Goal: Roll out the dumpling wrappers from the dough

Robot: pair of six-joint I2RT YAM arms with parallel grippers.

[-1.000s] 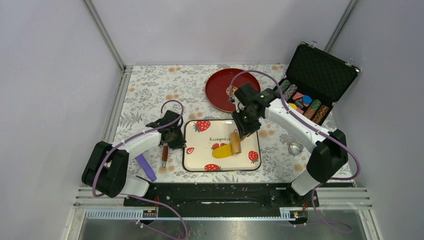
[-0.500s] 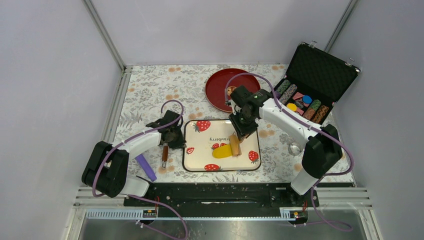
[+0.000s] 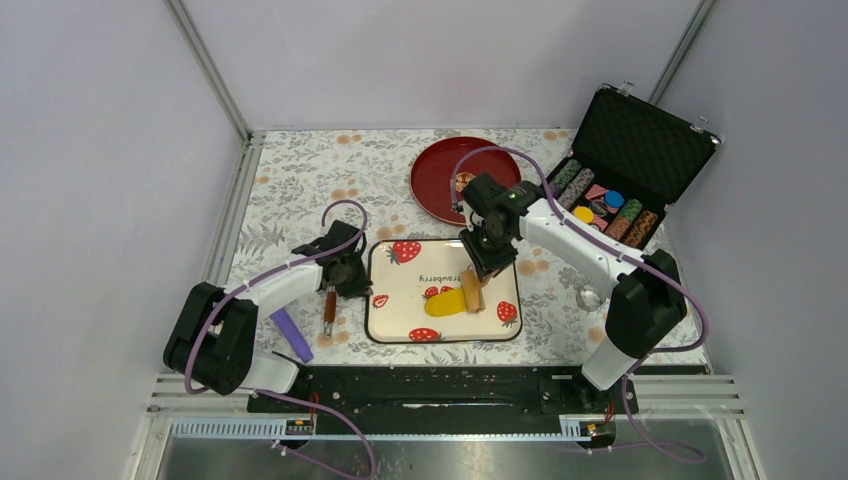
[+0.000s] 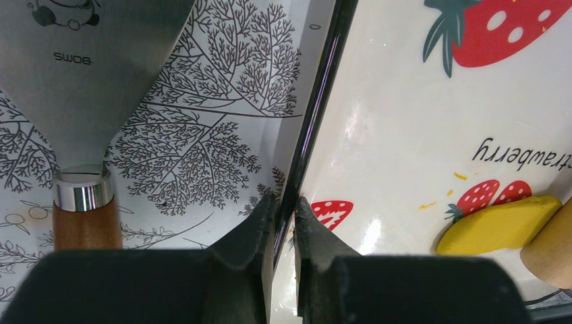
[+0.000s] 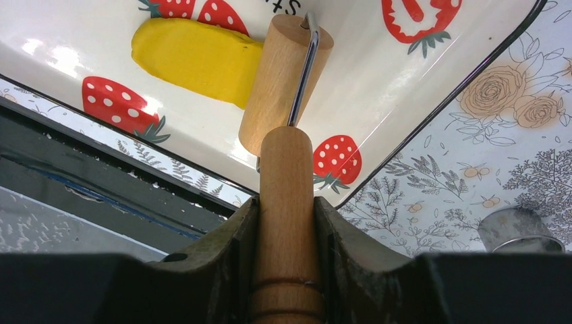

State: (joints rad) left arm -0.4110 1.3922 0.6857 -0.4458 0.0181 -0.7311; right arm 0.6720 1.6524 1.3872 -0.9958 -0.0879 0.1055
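The dough (image 3: 443,303) is a flattened bright yellow oblong patch lying on the strawberry-print tray (image 3: 400,322). In the right wrist view the dough (image 5: 195,61) reaches under the barrel of a wooden roller (image 5: 287,81). My right gripper (image 5: 286,202) is shut on the roller's handle; in the top view it (image 3: 478,268) is above the tray's right half. My left gripper (image 4: 284,202) is shut on the tray's black left rim (image 4: 317,115), at the tray's left edge in the top view (image 3: 352,272). The dough (image 4: 499,223) also shows there. No small round dumpling wrappers show.
A metal scraper (image 4: 88,67) with a wooden handle lies left of the tray. A purple block (image 3: 292,333) lies near the left arm. A red plate (image 3: 465,178) sits behind the tray, an open case of poker chips (image 3: 625,160) back right, a metal ring cutter (image 3: 591,296) right of the tray.
My right elbow has shifted a little to the left, but the roller stays at the dough's right end. The left arm and tray have not moved.
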